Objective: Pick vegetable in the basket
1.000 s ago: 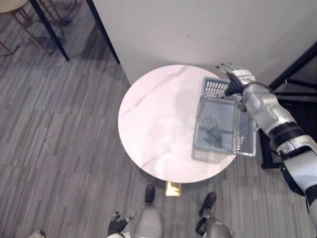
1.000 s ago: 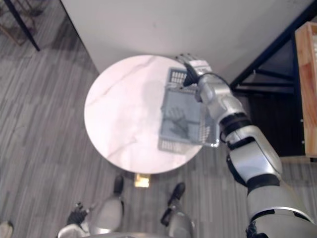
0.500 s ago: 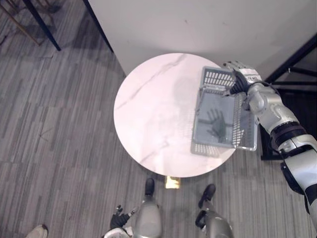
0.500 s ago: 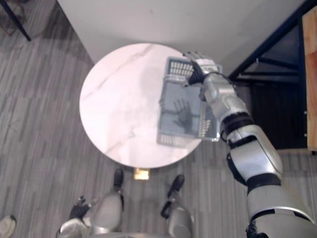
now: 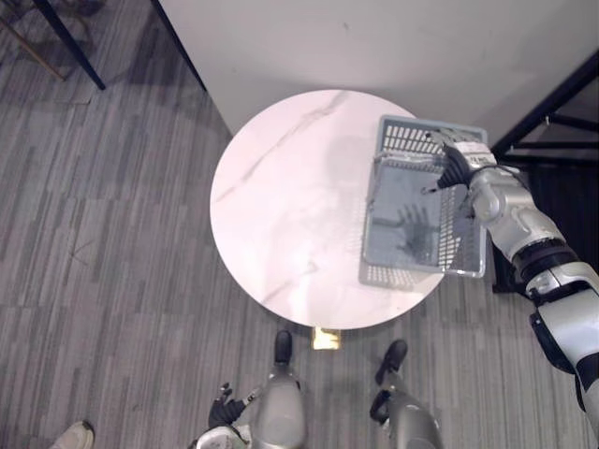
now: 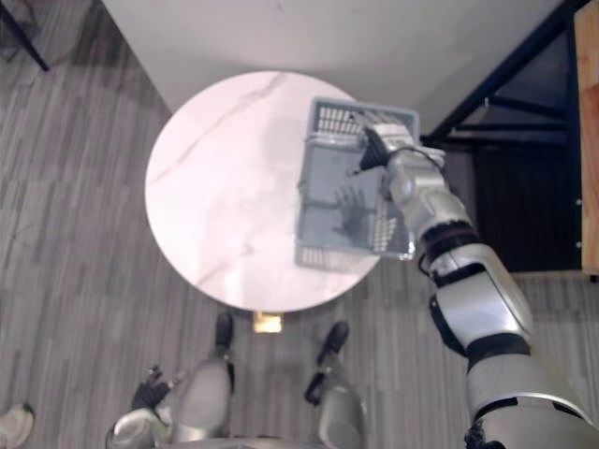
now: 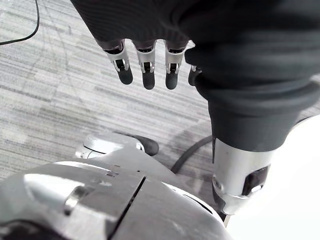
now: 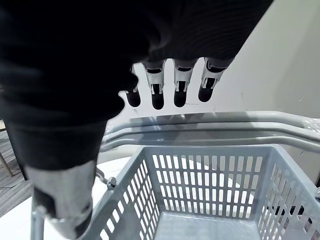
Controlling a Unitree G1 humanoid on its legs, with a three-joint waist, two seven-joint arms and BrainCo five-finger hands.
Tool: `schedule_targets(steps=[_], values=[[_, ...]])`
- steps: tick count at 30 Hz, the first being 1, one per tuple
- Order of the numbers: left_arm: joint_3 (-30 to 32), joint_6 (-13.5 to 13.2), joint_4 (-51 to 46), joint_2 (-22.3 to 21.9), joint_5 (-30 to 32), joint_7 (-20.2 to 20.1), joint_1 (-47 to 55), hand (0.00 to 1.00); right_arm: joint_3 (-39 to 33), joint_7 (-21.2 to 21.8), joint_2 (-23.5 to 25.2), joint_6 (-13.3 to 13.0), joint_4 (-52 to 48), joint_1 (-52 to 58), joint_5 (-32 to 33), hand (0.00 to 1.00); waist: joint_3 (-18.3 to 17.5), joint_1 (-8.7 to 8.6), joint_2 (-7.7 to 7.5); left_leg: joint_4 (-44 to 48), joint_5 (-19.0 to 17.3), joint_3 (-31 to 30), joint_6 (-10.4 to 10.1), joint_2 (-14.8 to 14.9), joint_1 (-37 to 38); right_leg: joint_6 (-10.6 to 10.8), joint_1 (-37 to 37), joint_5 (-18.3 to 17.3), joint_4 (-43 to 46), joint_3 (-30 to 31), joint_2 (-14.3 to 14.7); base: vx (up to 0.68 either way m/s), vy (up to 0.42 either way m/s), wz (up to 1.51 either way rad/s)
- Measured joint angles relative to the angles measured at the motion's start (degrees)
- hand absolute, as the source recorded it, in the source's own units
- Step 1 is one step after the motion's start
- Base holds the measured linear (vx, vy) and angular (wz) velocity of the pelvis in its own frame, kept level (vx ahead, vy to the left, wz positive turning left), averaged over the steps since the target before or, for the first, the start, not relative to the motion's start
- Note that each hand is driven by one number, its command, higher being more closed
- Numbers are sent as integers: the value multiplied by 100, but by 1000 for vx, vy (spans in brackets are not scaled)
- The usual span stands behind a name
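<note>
Grey plank floor [image 5: 112,234], round white marbled worktop [image 5: 281,206] set against a pale wall. The grey mesh basket [image 5: 402,274] sits on the worktop's right side, its right edge hanging past the rim, and what I can see of its bottom is bare and solid.

Change over the last second: the whole view slid, so that is my head moving. The basket kept its place on the worktop. My right robot hand [image 5: 456,166] was out past the basket's far rim and has drawn back toward me. It now hangs over the far end of the basket, above the two folded handles [image 8: 210,125]. Its fingers [image 8: 180,85] are straight and released, clear of the handles, grasping nothing.

My left robot hand [image 7: 145,65] is down by my side over the floor, fingers relaxed, idle.

My read: the reach has been corrected and the hand is lined up over the handles. Closing on them looks like the next step, so the task is still at an early stage.
</note>
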Motion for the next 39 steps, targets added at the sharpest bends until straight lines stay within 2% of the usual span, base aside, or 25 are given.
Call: schedule_targets(steps=[7,8,17,21,28,34,39], values=[[-33,-39,-3,3,0,13,-6,0,-52,-25,-25,-3,182,-4,-7,0,47,2,5,5,27,-19,8,-5,-169,-1,-171,1,29,6,-5,9,0,0],[-36,-41,-3,3,0,20,-6,0,-57,-53,-25,-1,213,-4,-11,100,47,0,6,5,28,-23,8,-6,-173,-1,-173,1,29,4,-6,37,0,2],[-112,-44,-1,3,1,70,-8,0,-347,-241,-26,102,739,-259,-14,100,103,11,98,5,38,-86,15,-13,-200,-1,-168,1,35,-31,-12,9,1,1],[-164,-48,-1,-20,5,83,-9,0,-853,-322,-41,125,1015,-284,-15,100,139,-10,159,3,82,-232,24,-74,-274,-1,-165,1,33,-155,-65,21,8,14],[-210,-43,2,-12,32,96,-7,0,-1178,-448,-42,220,1332,-235,-228,100,153,18,166,-72,156,-389,64,-194,-284,-2,-63,1,1,-314,-167,19,15,15],[-226,-38,-3,-6,64,98,-8,0,-1140,-479,-41,211,1198,-120,-247,100,153,19,165,-74,157,-362,66,-206,-236,-3,-39,3,4,-278,-179,7,-1,-2],[-231,-12,-15,6,79,97,-12,0,-94,-310,-35,199,-40,339,-455,100,136,-14,134,-191,148,-173,60,-200,127,-1,133,5,-5,-80,-173,23,-2,-20]])
